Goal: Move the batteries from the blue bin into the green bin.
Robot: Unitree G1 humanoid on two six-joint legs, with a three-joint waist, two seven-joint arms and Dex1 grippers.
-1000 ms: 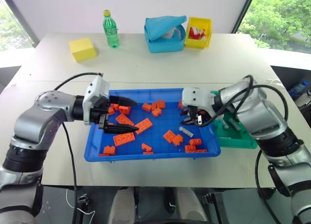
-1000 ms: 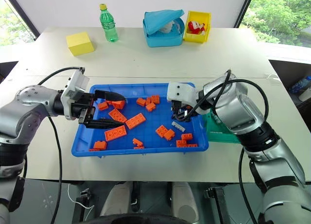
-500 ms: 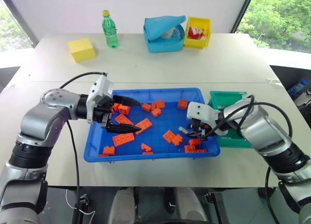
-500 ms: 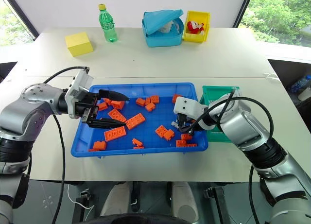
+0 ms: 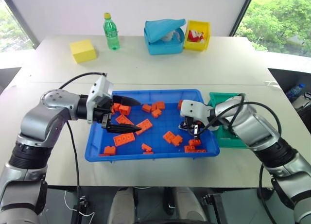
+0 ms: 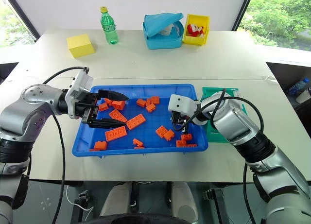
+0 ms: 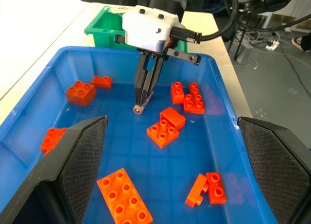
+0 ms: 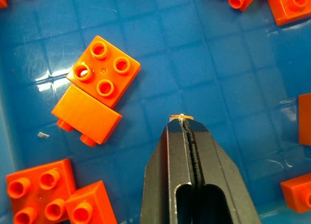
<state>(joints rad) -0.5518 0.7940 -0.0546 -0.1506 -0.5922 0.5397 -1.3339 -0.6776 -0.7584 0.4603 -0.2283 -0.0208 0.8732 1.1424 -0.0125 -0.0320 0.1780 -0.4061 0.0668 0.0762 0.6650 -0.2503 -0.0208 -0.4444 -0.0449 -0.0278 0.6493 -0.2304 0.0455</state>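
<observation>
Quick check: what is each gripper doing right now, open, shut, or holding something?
Left gripper: open, holding nothing, above the blue bin.
Right gripper: shut, holding nothing, just over a battery in the blue bin.

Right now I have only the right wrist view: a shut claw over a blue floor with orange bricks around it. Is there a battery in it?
Observer: No. The left wrist view shows the right claw shut empty over a battery, with the battery's end poking out below the tips.
Operator: Where is the green bin?
Observer: The green bin sits beside the right end of the blue bin, under that arm.
Operator: And the other claw?
Observer: The left claw hangs open over the blue bin's left part and holds nothing.
</observation>
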